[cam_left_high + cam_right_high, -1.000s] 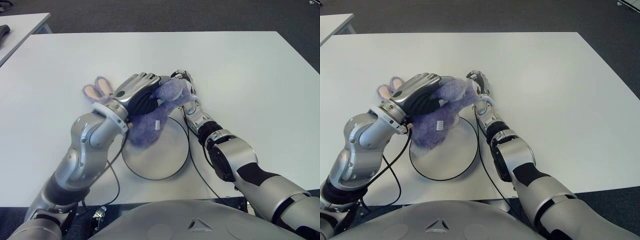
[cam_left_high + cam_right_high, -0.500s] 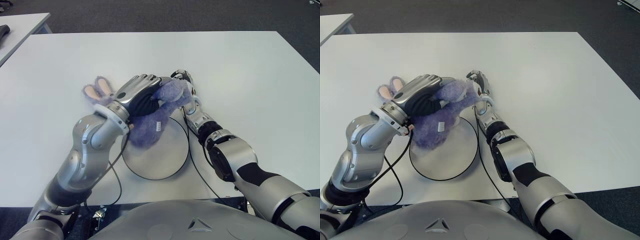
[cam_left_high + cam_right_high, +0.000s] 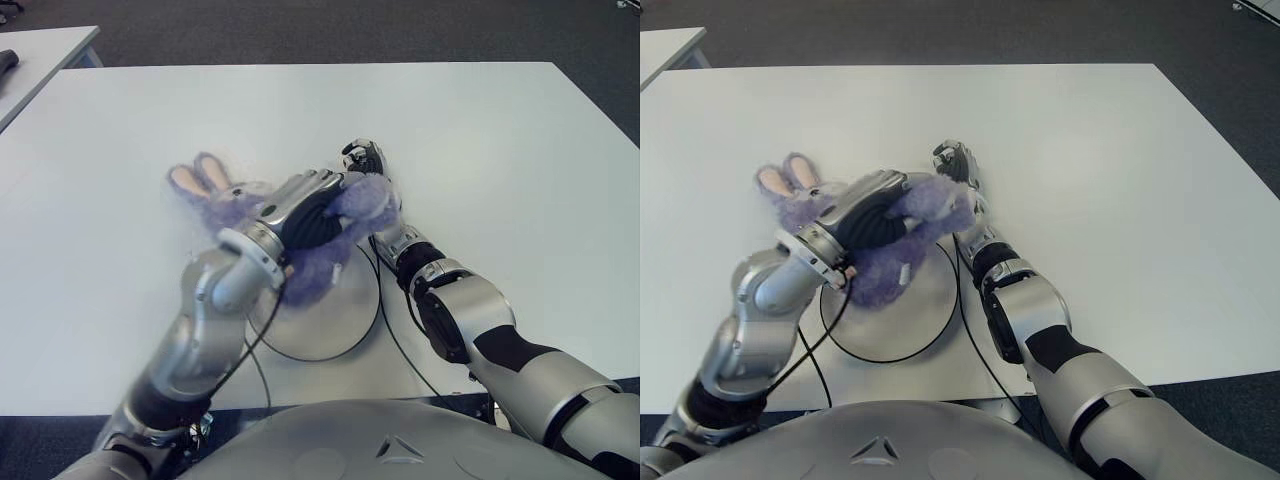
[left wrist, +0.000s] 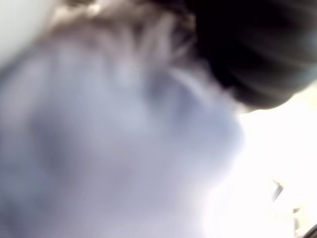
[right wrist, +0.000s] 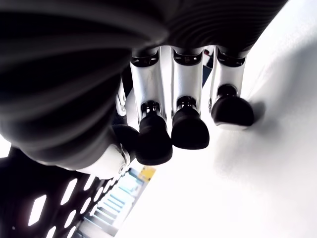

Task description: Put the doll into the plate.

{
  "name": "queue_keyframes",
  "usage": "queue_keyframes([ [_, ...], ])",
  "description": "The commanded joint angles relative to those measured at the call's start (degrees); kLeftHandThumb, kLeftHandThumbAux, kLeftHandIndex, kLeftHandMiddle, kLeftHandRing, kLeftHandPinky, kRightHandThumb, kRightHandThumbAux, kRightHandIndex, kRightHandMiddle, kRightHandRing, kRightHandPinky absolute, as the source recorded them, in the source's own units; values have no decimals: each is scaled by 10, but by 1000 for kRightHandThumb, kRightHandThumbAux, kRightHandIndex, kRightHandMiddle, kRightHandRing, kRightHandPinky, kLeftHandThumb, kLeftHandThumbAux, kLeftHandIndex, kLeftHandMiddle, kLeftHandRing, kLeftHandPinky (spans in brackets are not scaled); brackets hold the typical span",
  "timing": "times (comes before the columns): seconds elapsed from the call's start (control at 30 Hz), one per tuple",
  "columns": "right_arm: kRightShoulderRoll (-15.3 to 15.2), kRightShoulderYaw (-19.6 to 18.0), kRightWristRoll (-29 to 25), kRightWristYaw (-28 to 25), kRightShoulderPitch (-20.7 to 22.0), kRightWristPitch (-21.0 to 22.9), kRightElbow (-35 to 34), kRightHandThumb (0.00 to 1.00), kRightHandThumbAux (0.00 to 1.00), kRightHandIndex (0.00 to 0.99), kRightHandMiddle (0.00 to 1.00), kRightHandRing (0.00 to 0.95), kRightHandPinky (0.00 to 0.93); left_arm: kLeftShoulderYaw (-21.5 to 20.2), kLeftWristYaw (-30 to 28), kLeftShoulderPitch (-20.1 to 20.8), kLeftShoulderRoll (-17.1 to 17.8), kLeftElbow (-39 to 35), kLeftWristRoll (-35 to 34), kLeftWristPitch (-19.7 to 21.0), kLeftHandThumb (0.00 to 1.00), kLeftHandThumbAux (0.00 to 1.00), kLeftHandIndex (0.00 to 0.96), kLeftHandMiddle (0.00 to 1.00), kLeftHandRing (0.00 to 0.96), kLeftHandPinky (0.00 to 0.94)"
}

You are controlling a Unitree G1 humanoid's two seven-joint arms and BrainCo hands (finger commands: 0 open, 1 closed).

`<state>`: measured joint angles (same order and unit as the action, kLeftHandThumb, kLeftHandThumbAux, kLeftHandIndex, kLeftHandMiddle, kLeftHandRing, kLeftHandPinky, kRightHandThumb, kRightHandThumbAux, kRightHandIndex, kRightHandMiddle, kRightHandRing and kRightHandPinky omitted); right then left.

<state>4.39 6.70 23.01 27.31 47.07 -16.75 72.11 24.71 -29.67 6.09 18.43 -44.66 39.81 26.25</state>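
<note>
The doll (image 3: 325, 268) is a purple plush rabbit with pink-lined ears (image 3: 198, 180). My left hand (image 3: 305, 205) is shut on its middle and holds it tilted. Its lower body hangs over the far part of the plate (image 3: 325, 325); its ears stick out left, past the rim. The plate is round and pale with a dark rim, near the table's front edge. Purple fur (image 4: 99, 139) fills the left wrist view. My right hand (image 3: 364, 160) shows just beyond the plate's far right rim, beside the doll, fingers (image 5: 188, 131) curled on nothing.
The white table (image 3: 500, 150) stretches wide to the right and the back. Black cables (image 3: 398, 345) run from both wrists past the plate. A second white table (image 3: 45, 50) with a dark object (image 3: 8, 60) stands at the far left, right up against this one.
My left arm has swung to the right, carrying the doll farther over the plate and against the right hand. The right hand has not moved.
</note>
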Motion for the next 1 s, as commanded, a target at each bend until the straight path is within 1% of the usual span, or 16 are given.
queue_keyframes([
  [0.03, 67, 1, -3, -14, -91, 55, 72, 701, 735, 406, 735, 774, 794, 7, 6, -13, -14, 12, 21, 13, 746, 692, 444, 813, 829, 833],
  [0.6, 67, 1, -2, -14, -91, 55, 72, 701, 735, 406, 735, 774, 794, 4, -2, -17, -25, 13, 32, 8, 746, 692, 444, 813, 829, 833],
  [0.63, 37, -10, 1, -50, -161, 57, 79, 701, 735, 406, 735, 774, 794, 66, 221, -10, -109, 418, 57, -122, 746, 692, 444, 813, 829, 833],
  [0.67, 14, -18, 4, -77, -214, 58, 84, 701, 735, 406, 735, 774, 794, 113, 389, -6, -171, 721, 76, -219, 746, 692, 444, 813, 829, 833],
  [0.7, -1, -24, 6, -95, -249, 59, 87, 701, 735, 406, 735, 774, 794, 143, 501, -2, -213, 924, 88, -284, 746, 692, 444, 813, 829, 833],
  [0.73, -9, -27, 8, -104, -267, 59, 89, 701, 735, 406, 735, 774, 794, 159, 559, 0, -234, 1028, 94, -318, 746, 692, 444, 813, 829, 833],
  [1.0, -9, -29, 10, -105, -267, 59, 88, 701, 735, 406, 735, 774, 794, 158, 580, 9, -240, 1055, 95, -332, 746, 692, 444, 813, 829, 833],
])
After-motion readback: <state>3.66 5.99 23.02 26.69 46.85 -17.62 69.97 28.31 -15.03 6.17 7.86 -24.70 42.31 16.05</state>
